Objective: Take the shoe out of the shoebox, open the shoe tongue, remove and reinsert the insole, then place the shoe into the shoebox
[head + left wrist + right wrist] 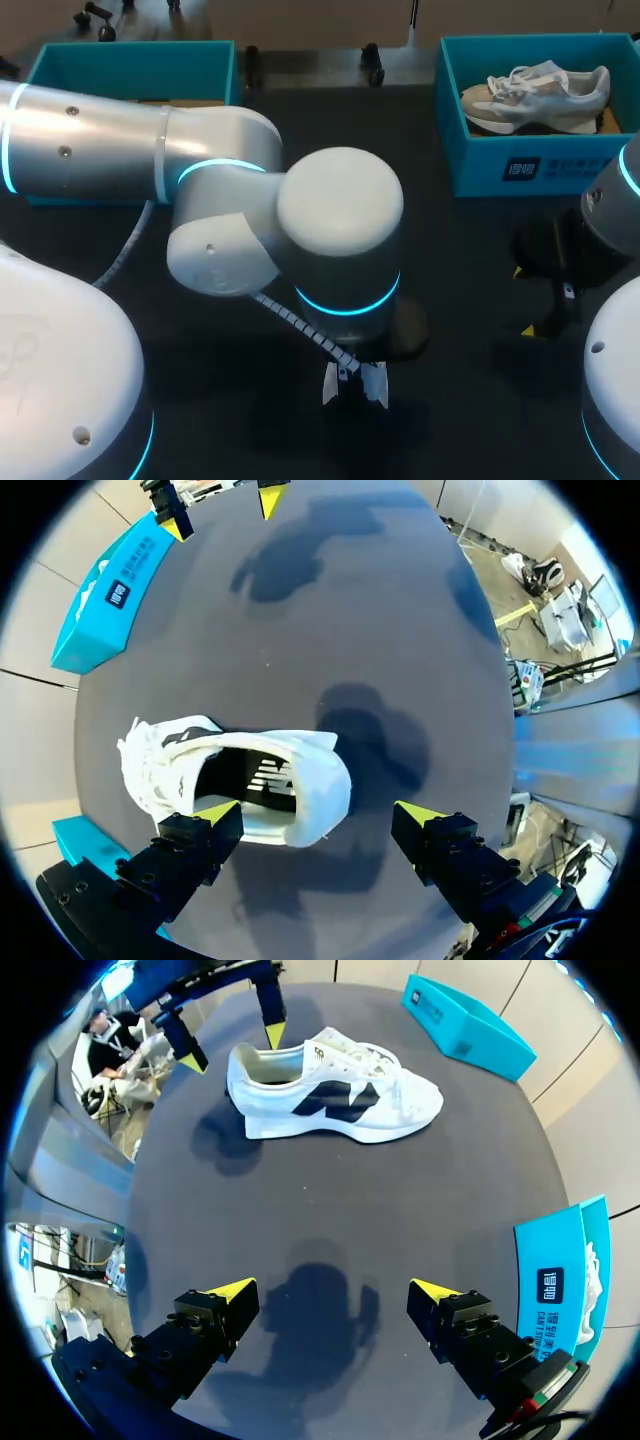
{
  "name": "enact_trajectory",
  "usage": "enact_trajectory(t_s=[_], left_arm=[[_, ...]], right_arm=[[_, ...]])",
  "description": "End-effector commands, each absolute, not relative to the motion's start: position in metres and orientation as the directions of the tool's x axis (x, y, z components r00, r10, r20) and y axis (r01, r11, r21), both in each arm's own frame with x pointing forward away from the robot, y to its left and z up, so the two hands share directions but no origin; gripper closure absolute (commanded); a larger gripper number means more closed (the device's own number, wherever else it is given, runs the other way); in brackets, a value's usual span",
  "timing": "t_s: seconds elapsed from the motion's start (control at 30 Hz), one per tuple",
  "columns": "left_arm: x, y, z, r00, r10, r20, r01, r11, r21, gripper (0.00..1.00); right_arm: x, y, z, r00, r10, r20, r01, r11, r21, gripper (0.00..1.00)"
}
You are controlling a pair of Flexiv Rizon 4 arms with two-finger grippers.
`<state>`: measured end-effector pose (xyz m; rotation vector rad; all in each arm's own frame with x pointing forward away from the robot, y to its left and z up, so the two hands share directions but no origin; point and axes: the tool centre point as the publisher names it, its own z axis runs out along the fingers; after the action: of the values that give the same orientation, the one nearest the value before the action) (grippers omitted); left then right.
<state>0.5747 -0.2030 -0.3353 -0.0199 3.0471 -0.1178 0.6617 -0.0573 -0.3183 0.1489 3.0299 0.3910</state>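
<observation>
- The dark tabletop (240, 420) carries two teal boxes at its far edge, and between them lies open space for the work.
- The shoe (340, 1100), white with a dark side mark, is out of its box. It lies upright on its sole near the middle of the tabletop, well apart from both boxes, so both arms can reach it.
- The left shoebox (130, 65) is mostly hidden by the left arm. It is probably where the shoe goes back, since the right shoebox (520, 165) already holds a second shoe (540, 95).
- The left gripper (317, 815) hangs at the heel end, its fingers spread wide with nothing held. One yellow tip is just beside the heel collar and the other is over bare tabletop past the heel. I cannot tell whether the near tip touches the shoe.
- This position suits work at the shoe's mouth, where the opening faces the wrist camera and what looks like the insole (265, 778) lies dark inside.
- The right gripper (333, 1288) is also wide open and empty. It is over bare tabletop, well in front of the right shoebox and well apart from the shoe.
- It is likely kept there to leave the left arm room, though it could steady the toe end.
- Judged from this, the removal is done, while the tongue and insole steps look unfinished.
</observation>
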Motion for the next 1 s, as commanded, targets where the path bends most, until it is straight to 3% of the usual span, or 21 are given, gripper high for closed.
enact_trajectory(t_s=[0.03, 0.8, 1.0], left_arm=[[0.581, -0.205, -0.346, -0.998, -0.016, -0.054, -0.012, 0.997, -0.080, 0.00], [0.556, -0.205, -0.384, -1.000, 0.019, 0.004, 0.019, 0.999, -0.050, 0.00], [0.556, -0.209, -0.390, -1.000, 0.012, -0.006, 0.013, 0.999, -0.033, 0.11]], right_arm=[[0.660, -0.058, -0.318, -0.992, 0.106, -0.071, 0.085, 0.963, 0.257, 0.00], [0.660, -0.058, -0.318, -0.992, 0.106, -0.071, 0.085, 0.963, 0.257, 0.00], [0.660, -0.058, -0.318, -0.992, 0.106, -0.071, 0.085, 0.963, 0.257, 0.00]])
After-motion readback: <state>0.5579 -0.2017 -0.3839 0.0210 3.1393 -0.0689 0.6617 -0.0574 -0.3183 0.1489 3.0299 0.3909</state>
